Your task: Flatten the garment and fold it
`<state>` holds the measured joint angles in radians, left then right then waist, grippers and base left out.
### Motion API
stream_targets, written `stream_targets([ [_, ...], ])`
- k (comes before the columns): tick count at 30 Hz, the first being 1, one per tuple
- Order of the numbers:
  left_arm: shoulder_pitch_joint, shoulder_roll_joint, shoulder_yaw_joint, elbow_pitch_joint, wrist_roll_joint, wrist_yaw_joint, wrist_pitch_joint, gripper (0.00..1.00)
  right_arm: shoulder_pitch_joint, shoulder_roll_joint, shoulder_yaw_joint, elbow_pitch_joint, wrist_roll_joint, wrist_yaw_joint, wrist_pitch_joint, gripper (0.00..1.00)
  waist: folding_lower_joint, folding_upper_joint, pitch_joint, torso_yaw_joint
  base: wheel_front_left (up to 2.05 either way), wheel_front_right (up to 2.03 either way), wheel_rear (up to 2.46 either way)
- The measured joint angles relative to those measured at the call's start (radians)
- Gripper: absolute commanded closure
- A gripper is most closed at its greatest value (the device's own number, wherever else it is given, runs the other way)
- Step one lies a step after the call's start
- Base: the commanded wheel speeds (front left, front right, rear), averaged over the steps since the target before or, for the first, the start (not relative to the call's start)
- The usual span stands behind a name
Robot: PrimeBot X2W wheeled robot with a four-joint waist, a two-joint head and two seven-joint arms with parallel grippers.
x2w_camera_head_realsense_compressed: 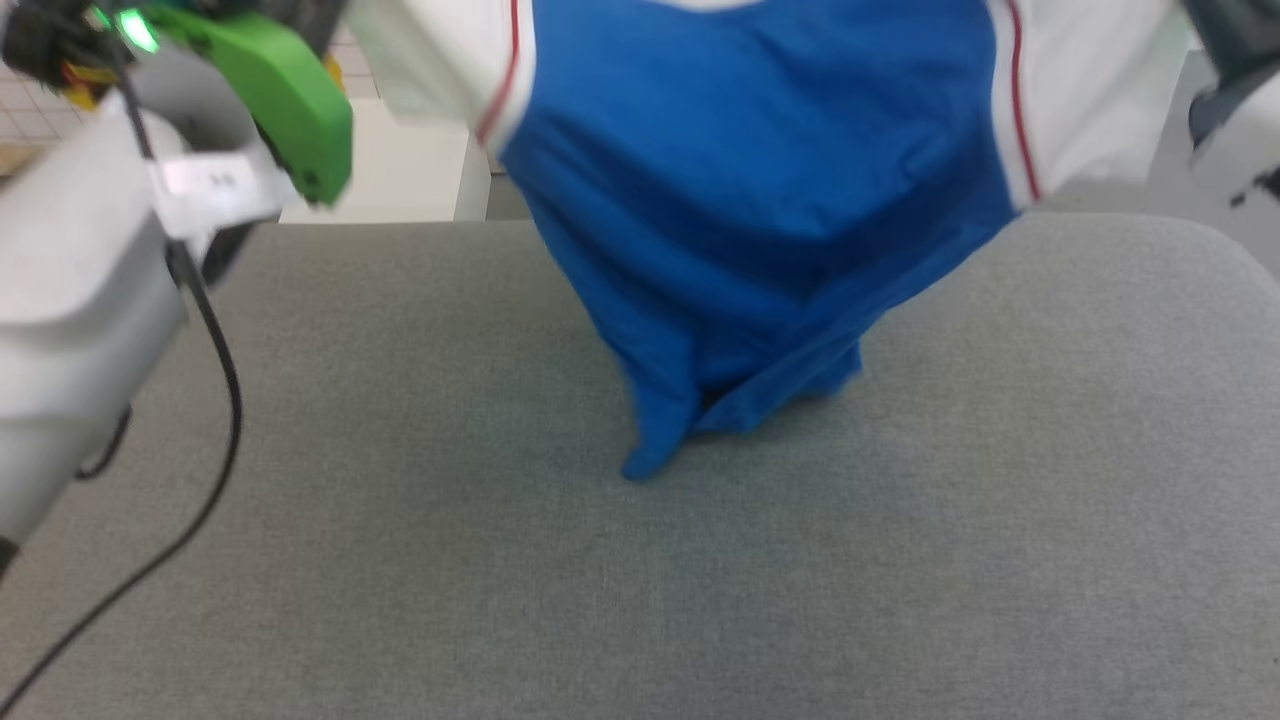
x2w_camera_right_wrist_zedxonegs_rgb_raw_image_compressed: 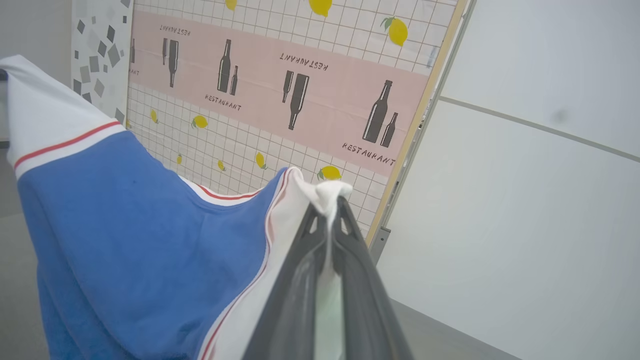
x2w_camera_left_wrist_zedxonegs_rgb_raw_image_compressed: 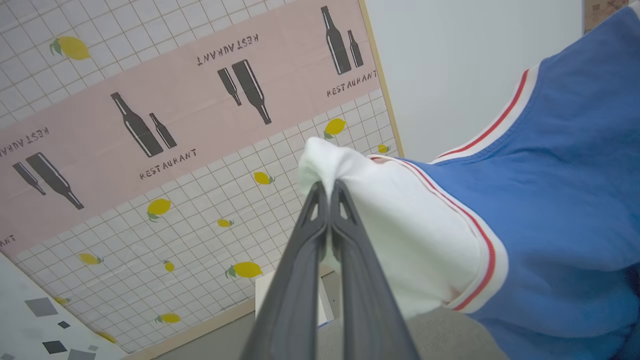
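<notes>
Fabric is seen hanging across the top of the head view: the garment (x2w_camera_head_realsense_compressed: 760, 200) is held up above the grey cloth-covered table (x2w_camera_head_realsense_compressed: 640, 600). Its blue body droops in a narrowing funnel whose lowest folds appear to rest on the surface near the middle, and a white sleeve is stretched toward each upper corner. The pale left forearm (x2w_camera_head_realsense_compressed: 70, 300), with a green cover near its wrist, is seen at the upper left. In the left wrist view, the left gripper (x2w_camera_left_wrist_zedxonegs_rgb_raw_image_compressed: 327, 189) is shown pressed together on a bunched tip of white sleeve. The red-and-white trim and the blue body fall away to the right, in front of a tiled wall panel (x2w_camera_left_wrist_zedxonegs_rgb_raw_image_compressed: 150, 150) printed with bottles and lemons. In the right wrist view, the right gripper (x2w_camera_right_wrist_zedxonegs_rgb_raw_image_compressed: 328, 202) is likewise clamped on a pinch of white sleeve cloth, and the blue body sags away to the left. The jersey is judged to be light, soft and limp: no shape of its own is held, and it is likely to crumple wherever it is lowered without tension. So thin a pinch could be pulled free by a sharp tug. For flattening, the sleeve ends or shoulders are judged good places to be gripped, so that the body can be drawn taut and laid down hem first.
</notes>
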<state>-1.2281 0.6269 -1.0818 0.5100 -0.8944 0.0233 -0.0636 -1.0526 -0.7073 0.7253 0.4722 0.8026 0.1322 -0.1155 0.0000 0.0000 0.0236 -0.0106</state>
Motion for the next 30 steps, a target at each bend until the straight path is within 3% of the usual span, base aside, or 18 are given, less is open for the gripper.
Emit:
stream_targets([
  [5, -0.098, -0.015, 0.043, 0.047, 0.025, 0.023, -0.057, 1.00, -0.096, 0.065, -0.044, 0.043, -0.058, 0.000, -0.019, 1.00, 0.0000, 0.0000, 0.036, 0.004, 0.00, 0.00, 0.00],
  [8, -0.166, -0.027, 0.067, 0.084, 0.047, 0.032, -0.091, 1.00, -0.174, 0.091, -0.043, 0.074, -0.149, 0.000, -0.033, 1.00, 0.0000, 0.0000, 0.069, 0.005, 0.00, 0.00, 0.00],
  [17, -0.385, -0.064, 0.131, 0.192, 0.077, 0.043, -0.152, 1.00, -0.422, 0.187, -0.170, 0.230, -0.257, 0.000, -0.042, 1.00, 0.0001, 0.0000, 0.218, 0.008, 0.00, 0.00, 0.00],
  [30, -0.620, -0.072, 0.236, 0.253, 0.141, 0.070, -0.190, 1.00, -0.756, 0.230, -0.312, 0.390, -0.461, 0.000, -0.111, 1.00, 0.0003, 0.0000, 0.450, 0.012, 0.00, 0.00, 0.00],
])
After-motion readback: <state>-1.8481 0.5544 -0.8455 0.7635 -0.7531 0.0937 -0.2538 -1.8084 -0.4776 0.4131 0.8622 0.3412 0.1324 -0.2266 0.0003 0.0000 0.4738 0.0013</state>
